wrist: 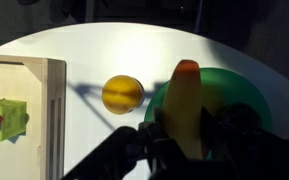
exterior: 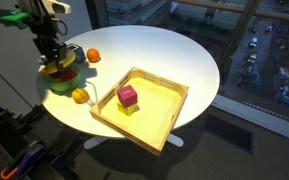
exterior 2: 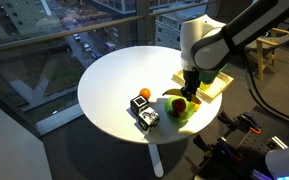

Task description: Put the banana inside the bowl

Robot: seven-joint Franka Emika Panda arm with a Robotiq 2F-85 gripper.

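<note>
In the wrist view the yellow banana (wrist: 187,105) stands between my gripper's (wrist: 189,135) fingers, its orange-tinted tip pointing away. The fingers are shut on it. The green bowl (wrist: 239,95) lies right under and behind the banana. In both exterior views the gripper (exterior: 52,62) (exterior 2: 189,88) hangs directly over the green bowl (exterior: 64,84) (exterior 2: 184,108) near the edge of the round white table. The banana (exterior: 56,71) shows as a yellow patch at the bowl's top; whether it touches the bowl I cannot tell.
A round orange fruit (wrist: 123,93) lies on the white table (exterior: 154,55) just beside the bowl; others (exterior: 93,56) (exterior: 80,96) (exterior 2: 143,94) lie nearby. A large square yellow wooden tray (exterior: 169,120) holds a pink block (exterior: 127,96). Small black-and-white cubes stand by the bowl.
</note>
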